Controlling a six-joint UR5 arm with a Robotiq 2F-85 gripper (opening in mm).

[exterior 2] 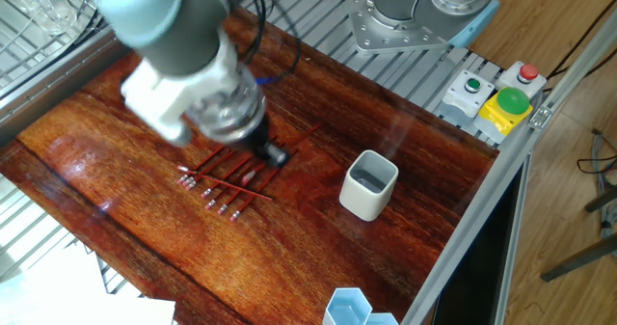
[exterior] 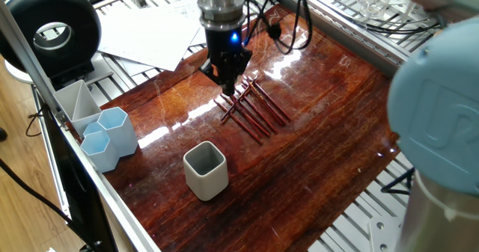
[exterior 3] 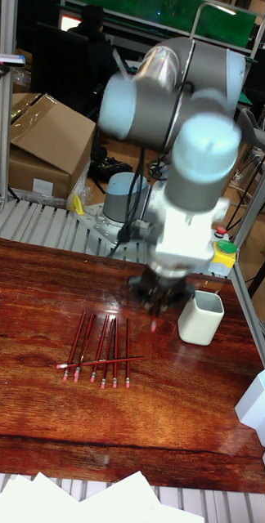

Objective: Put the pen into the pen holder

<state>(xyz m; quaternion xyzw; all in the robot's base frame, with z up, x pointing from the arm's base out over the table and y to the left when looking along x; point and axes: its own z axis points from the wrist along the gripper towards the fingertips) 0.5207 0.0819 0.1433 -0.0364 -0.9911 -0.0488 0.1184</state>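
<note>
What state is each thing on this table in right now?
pen holder: upright, open top, empty.
pens: lying flat in a row, one laid across them.
gripper: low over the pens; shut.
blue hexagonal cups: upright, look empty.

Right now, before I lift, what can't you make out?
1. Whether the gripper holds a pen: one fixed view, its dark tip merges with the pens; the other fixed view, motion blur on the arm.
2. Pen holder inside: tall fixed view, its own wall hides it.
3. Blue hexagonal cups: the other fixed view, cut by bottom edge.
</note>
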